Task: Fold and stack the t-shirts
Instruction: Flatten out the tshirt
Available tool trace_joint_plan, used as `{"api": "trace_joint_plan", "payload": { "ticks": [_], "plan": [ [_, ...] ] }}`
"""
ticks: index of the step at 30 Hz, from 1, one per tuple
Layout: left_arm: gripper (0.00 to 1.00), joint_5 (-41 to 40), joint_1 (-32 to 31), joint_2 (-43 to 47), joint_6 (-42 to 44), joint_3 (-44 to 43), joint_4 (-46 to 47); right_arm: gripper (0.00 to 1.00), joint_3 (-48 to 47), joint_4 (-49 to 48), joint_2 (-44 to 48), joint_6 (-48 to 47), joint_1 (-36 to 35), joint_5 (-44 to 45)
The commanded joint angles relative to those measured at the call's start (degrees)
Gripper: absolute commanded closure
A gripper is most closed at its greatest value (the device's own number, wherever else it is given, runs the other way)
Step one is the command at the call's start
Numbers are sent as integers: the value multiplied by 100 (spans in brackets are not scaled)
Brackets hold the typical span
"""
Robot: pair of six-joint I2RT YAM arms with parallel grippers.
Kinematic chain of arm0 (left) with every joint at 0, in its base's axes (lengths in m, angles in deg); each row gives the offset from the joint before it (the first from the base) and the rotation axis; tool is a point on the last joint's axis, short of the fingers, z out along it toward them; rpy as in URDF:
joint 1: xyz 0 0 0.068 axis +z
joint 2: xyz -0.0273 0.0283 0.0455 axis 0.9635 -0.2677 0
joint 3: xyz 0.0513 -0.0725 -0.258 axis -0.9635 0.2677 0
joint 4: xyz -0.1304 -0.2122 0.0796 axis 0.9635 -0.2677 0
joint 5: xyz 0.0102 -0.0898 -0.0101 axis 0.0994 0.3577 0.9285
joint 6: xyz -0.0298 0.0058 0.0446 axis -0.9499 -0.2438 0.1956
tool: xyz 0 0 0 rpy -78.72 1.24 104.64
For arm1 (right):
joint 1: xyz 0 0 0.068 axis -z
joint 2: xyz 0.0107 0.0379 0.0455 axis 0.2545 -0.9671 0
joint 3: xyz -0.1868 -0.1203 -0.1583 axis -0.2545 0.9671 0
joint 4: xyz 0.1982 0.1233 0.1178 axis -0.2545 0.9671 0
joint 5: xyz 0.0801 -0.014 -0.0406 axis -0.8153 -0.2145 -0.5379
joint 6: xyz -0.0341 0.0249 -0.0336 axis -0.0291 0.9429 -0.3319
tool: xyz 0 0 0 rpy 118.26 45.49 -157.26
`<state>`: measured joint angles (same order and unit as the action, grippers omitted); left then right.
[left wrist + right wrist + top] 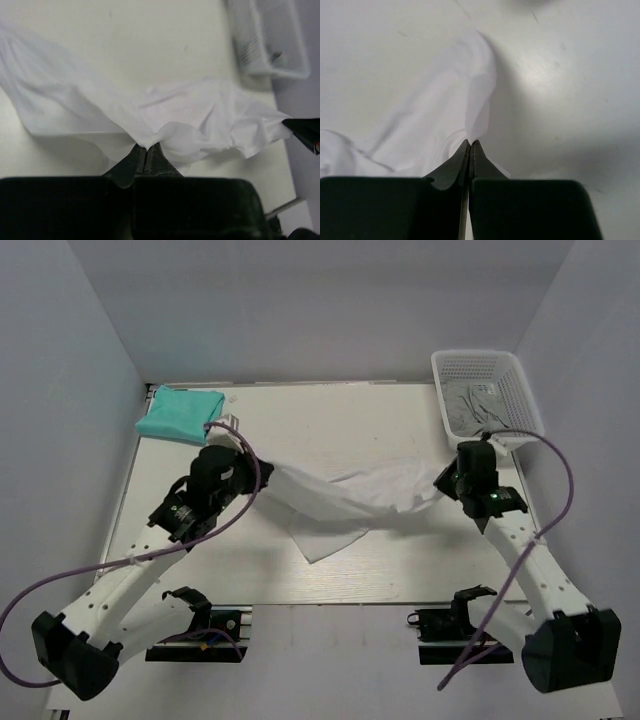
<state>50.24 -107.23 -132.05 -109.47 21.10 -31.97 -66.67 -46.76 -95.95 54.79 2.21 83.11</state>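
Observation:
The white t-shirt point(350, 502) hangs stretched between my two grippers above the middle of the table, sagging to a loose corner near the front. My left gripper point(262, 472) is shut on its left end; the left wrist view shows the cloth point(150, 115) pinched at the closed tips point(147, 146). My right gripper point(445, 480) is shut on its right end; the right wrist view shows the cloth point(445, 120) bunched at the closed tips point(470, 142). The teal t-shirt point(180, 413) lies folded at the table's far left corner.
A white mesh basket point(487, 390) holding grey cloth stands at the far right corner, just behind my right gripper; it also shows in the left wrist view point(270, 35). Grey walls close in on both sides. The table point(340, 420) is light wood.

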Motion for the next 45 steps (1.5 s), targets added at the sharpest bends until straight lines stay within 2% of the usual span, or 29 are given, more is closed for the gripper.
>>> {"api": "trace_joint_plan", "payload": {
  "ticks": [1,7,11,19,27,30,34,37,41,43,45],
  "plan": [
    [100,-889,-3,360,400,-810,201,100,-845,-80,645,-476,-21,-276],
    [100,-1321,-3,642,1006,-1812,140,100,-2425,148,927,-801,-3,57],
    [100,-1269,-3,879,1376,-2497,139,100,-3165,139,1051,-1047,-12,-108],
    [100,-926,58,1389,1702,-3676,-194,100,-5677,675,884,-1697,-21,-267],
    [100,-346,111,1636,1764,-4739,-722,100,-7313,1018,857,-2102,-21,-285],
    [100,-346,111,1636,1711,-4881,-688,100,-7368,922,849,-2129,-21,-268],
    [100,-600,111,1469,1711,-4592,-634,100,-7122,597,744,-2111,-12,-179],
    [100,-1188,111,1030,1658,-4328,-582,100,-6744,298,428,-2094,-21,-179],
    [100,-2889,32,345,1728,-3634,66,100,-5980,-463,-108,-2067,-30,-4],
    [100,-3193,145,-32,1728,-3221,253,100,-5628,-624,-618,-2067,-21,-21],
    [100,-3396,207,-796,1580,-2983,324,100,-5496,-835,-1029,-2024,-12,-91]
  ]
}}
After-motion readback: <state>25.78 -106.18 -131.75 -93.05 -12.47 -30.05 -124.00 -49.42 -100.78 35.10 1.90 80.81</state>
